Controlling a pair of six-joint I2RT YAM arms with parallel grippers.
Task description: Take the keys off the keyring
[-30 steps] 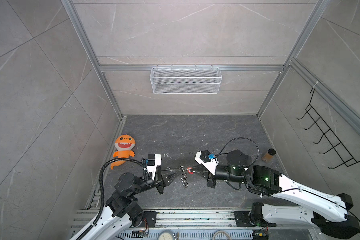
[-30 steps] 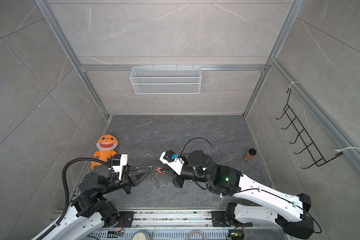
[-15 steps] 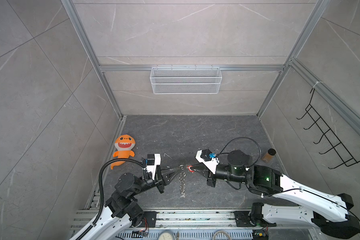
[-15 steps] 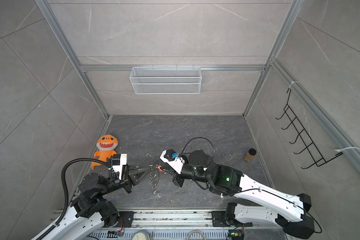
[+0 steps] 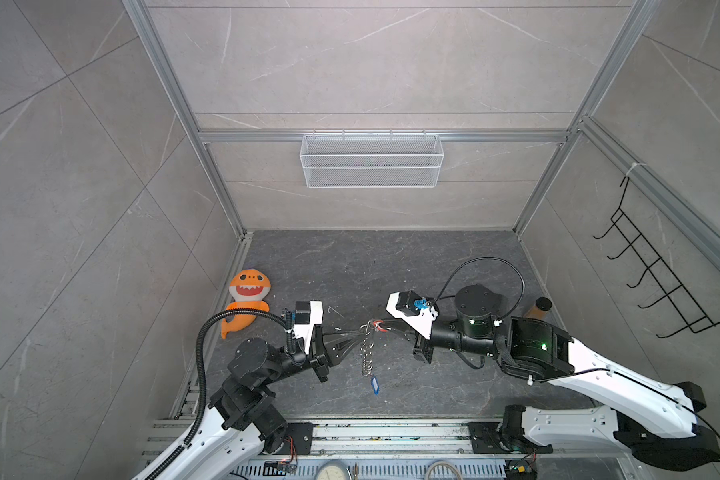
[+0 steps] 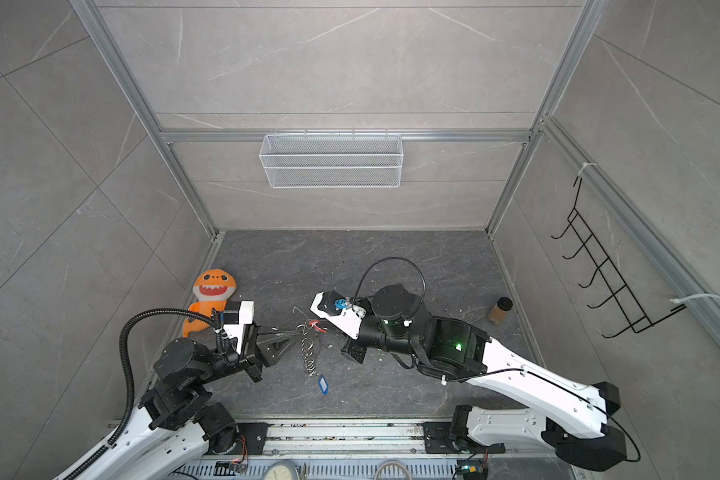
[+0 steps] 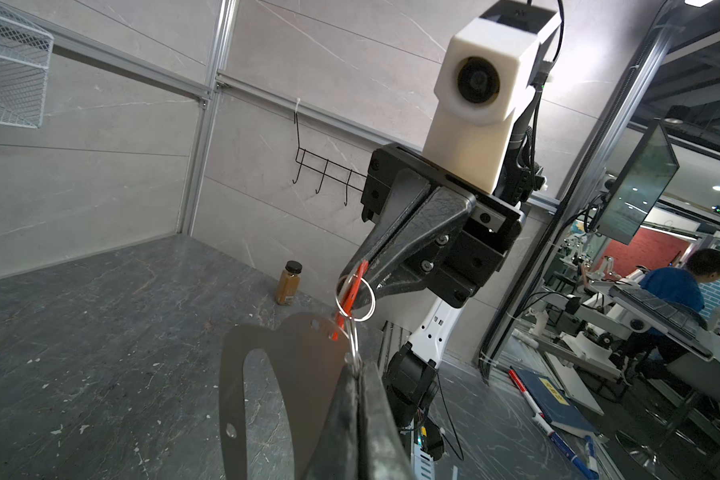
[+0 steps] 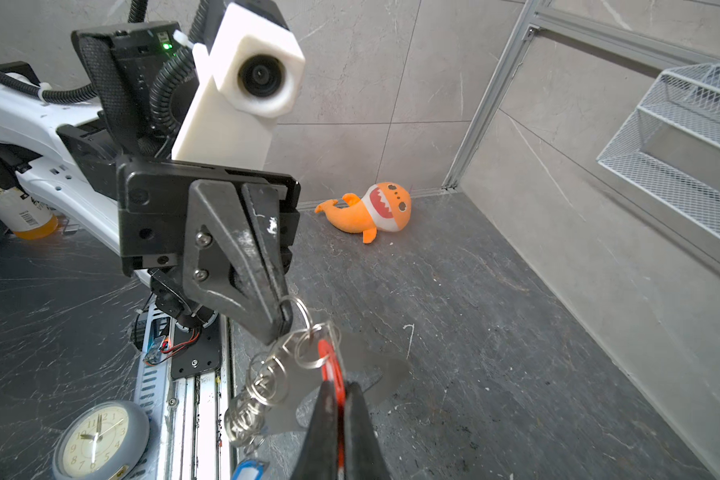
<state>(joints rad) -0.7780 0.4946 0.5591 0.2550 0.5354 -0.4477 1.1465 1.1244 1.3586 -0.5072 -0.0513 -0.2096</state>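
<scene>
Both arms hold the keyring (image 5: 366,353) up between them over the floor. My left gripper (image 5: 360,330) (image 7: 358,365) is shut on one silvery ring at the top of the chain. My right gripper (image 5: 385,328) (image 8: 336,388) faces it, shut on the red tagged key (image 8: 329,365) (image 7: 350,295), which is still threaded on a ring. The chain of rings (image 8: 258,390) (image 6: 308,353) hangs down, and the blue tagged key (image 5: 375,384) (image 8: 248,469) is at its lower end. The flat grey strap (image 7: 308,353) (image 8: 375,370) hangs beside the rings.
An orange shark plush (image 5: 248,299) lies by the left wall. A small brown bottle (image 5: 540,309) stands near the right wall. A wire basket (image 5: 371,160) hangs on the back wall and a black hook rack (image 5: 657,282) on the right wall. A clock (image 8: 100,440) sits at the front rail.
The bunched chain of rings has dropped and stretched out, so the blue tagged key now hangs lower. Both grippers have stayed shut; the left is almost in place, and the right has risen a little.
</scene>
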